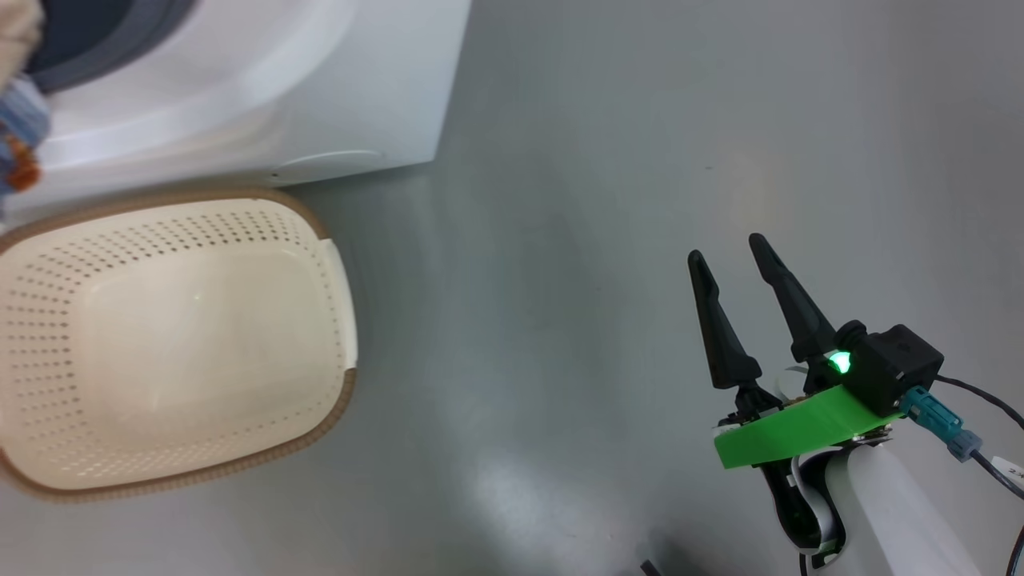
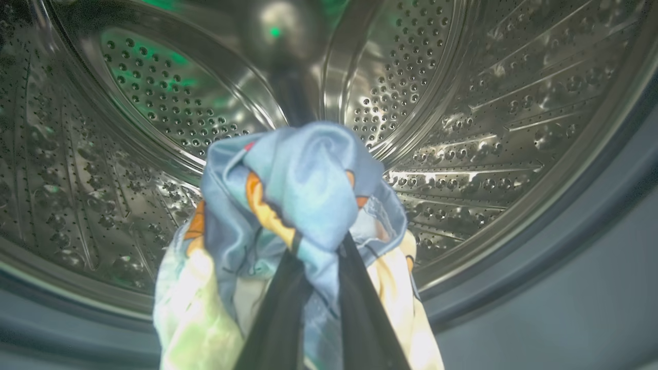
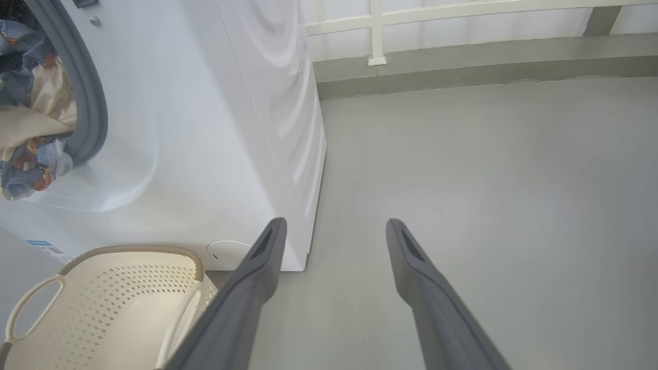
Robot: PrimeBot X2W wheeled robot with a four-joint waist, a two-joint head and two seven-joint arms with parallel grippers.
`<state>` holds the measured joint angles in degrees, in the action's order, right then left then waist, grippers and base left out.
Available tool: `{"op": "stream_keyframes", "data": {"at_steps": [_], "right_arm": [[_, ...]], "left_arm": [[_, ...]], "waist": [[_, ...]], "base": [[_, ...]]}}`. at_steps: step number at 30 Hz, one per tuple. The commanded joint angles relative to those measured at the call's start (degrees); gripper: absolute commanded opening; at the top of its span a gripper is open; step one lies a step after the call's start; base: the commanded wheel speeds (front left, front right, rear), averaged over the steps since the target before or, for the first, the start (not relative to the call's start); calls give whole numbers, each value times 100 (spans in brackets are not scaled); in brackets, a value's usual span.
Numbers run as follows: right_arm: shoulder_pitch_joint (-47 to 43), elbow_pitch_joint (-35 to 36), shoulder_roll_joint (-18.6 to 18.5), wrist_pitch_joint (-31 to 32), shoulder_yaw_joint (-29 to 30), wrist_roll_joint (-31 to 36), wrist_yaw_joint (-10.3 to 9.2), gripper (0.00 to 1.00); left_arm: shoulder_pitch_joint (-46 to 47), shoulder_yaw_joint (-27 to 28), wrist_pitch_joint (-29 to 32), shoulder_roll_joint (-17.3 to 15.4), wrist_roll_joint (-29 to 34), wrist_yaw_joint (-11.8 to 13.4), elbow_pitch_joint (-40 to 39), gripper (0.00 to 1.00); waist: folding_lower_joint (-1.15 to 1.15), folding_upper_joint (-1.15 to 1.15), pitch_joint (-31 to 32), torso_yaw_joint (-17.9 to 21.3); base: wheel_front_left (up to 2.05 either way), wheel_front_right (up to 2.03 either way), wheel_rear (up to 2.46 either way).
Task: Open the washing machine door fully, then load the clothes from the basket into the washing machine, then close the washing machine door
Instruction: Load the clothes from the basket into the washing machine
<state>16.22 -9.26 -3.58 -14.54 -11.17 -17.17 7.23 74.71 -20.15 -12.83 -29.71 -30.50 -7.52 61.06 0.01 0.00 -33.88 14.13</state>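
Observation:
In the left wrist view my left gripper (image 2: 316, 246) is shut on a bunch of light-blue clothes (image 2: 303, 185) with orange prints and cream parts, held up inside the perforated steel drum (image 2: 488, 103) of the washing machine. From the right wrist view the clothes (image 3: 31, 113) hang at the grey gasket (image 3: 87, 92) of the white washing machine (image 3: 216, 128). The cream basket (image 1: 160, 336) with a brown rim stands on the floor with nothing in it. My right gripper (image 1: 732, 252) is open over the bare floor, well to the right of the basket. The washing machine door is out of view.
Grey floor (image 1: 600, 160) spreads to the right of the machine and basket. A low white railing and kerb (image 3: 462, 31) run along the far wall in the right wrist view. The basket sits close against the machine's front lower corner.

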Motion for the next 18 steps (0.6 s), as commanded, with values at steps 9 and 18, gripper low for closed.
{"op": "stream_keyframes", "data": {"at_steps": [9, 18], "right_arm": [[-3, 160, 36, -46, -147, 20, 25, 100], [34, 145, 59, -46, -215, 1, 25, 100]], "left_arm": [[732, 601, -214, -481, 252, 93, -789, 0], [110, 1128, -216, -339, 661, 97, -1001, 100]], "waist": [[-1, 0, -246, 230], [-1, 0, -222, 268]], "base": [[0, 0, 0], [0, 0, 0]]}}
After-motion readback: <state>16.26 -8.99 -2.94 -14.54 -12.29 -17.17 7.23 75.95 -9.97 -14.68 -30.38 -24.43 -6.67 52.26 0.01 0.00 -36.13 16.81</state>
